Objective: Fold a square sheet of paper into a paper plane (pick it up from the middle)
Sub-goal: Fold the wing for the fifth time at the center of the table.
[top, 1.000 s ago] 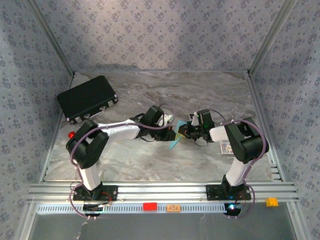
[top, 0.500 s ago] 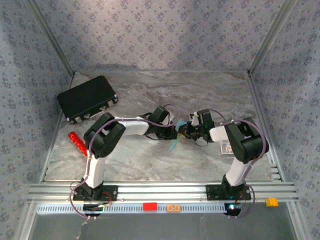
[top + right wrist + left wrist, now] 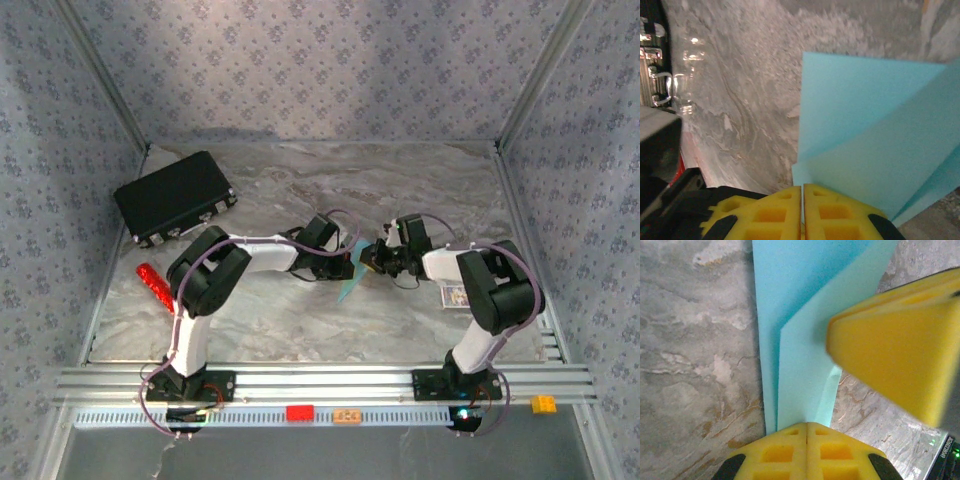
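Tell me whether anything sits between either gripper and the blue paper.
Nothing visible does. The left gripper is pressing directly on the partly folded square sheet of paper, with the right gripper just above it.

The way straight ahead of the left gripper (image 3: 349, 263) is being blocked by the right gripper (image 3: 366, 259), with the folded sheet of paper (image 3: 348, 286) lying under both. Behind the left gripper, room is being taken by the black case (image 3: 175, 198) and the red stick (image 3: 153, 281). To either side of both grippers, bare marble table (image 3: 420, 185) is being offered.
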Available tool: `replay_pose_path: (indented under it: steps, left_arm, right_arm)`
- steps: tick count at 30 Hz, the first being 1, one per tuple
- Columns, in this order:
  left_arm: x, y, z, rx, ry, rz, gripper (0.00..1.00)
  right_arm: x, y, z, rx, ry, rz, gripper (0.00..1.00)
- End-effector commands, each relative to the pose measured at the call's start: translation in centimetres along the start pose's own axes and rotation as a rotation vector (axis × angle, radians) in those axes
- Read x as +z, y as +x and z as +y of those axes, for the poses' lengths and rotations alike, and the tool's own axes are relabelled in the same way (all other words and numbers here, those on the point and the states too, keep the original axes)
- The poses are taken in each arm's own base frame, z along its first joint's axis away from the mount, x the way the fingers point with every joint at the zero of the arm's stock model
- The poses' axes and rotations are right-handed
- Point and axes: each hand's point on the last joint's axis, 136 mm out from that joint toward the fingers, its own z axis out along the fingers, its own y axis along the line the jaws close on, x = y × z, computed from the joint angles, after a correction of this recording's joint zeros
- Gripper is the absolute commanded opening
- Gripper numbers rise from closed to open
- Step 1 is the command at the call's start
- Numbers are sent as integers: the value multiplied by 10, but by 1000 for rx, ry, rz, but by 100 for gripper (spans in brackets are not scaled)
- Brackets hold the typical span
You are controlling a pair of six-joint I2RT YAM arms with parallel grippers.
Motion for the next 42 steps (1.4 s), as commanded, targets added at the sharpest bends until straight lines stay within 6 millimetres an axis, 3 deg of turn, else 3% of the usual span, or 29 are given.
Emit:
replay_pose_path:
  steps: [1,6,11,31,37,40,42]
  left_arm:
    - [10,47,50,-77,-155,135,0]
    - [11,46,50,-74,-153,133,0]
    - [11,48,51,-75,-154,141,0]
    - [14,56,58,-88,-167,174,0]
    - [14,57,60,-90,-170,176,0]
    - [15,57,60,-88,-171,176,0]
    - [15,57,59,-87,-169,176,0]
  right_arm:
    - [-6,-7,6,-29,12,-16,11]
    - [6,9,4,-36,23,27,10]
    - [14,13,-28,5,111,32,10]
    - [-16,-59,-70,152,190,-115,11]
    - [-26,-71,-80,179,242,-143,11]
    - [-30,-75,-78,180,239,-149,11]
    - [-34,-79,-64,147,192,-160,12]
